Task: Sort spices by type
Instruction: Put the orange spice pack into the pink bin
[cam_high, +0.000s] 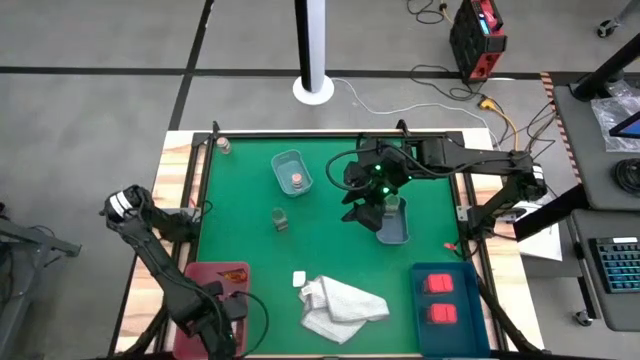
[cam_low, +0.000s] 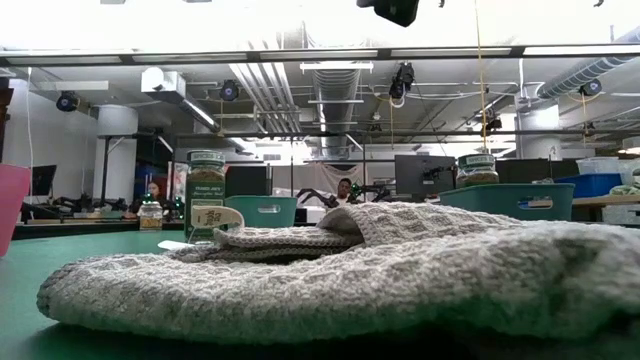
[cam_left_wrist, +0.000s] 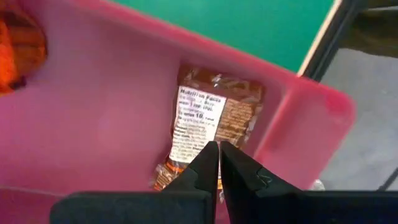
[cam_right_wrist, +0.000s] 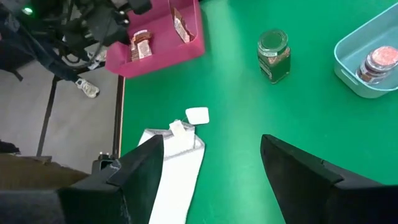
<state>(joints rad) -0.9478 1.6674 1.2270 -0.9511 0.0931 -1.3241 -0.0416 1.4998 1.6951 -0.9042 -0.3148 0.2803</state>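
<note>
In the high view the left arm folds down along the left edge of the green surface (cam_high: 320, 250), its left pincer (cam_high: 222, 312) low at the bottom left of the frame over the pink tray (cam_high: 200, 275). The left wrist view shows what the high view cannot: the two dark fingers (cam_left_wrist: 205, 165) pressed together with nothing between them, hanging over a brown packet (cam_left_wrist: 214, 118) with a white label that lies flat in the tray, and a red-orange packet (cam_left_wrist: 22, 46) at the upper left edge of that frame. The right arm reaches in from the right edge toward the centre of the high view, its right pincer (cam_high: 372, 212) above the bare green just left of a pale blue-green tray (cam_high: 393, 232). The right wrist view shows its fingers (cam_right_wrist: 146, 168) spread wide and empty above the surface, with a greenish jar (cam_right_wrist: 274, 56) standing upright on the green, and a clear jar with a pinkish top (cam_right_wrist: 378, 61) inside another pale tray (cam_right_wrist: 348, 65) at the right edge. Two red blocks (cam_high: 440, 285) sit in a blue tray (cam_high: 420, 320) at the lower right of the high view, beside the white cloth (cam_high: 340, 305). The low view shows a second greenish jar (cam_low: 477, 168) rising above a tray rim behind the cloth.
</note>
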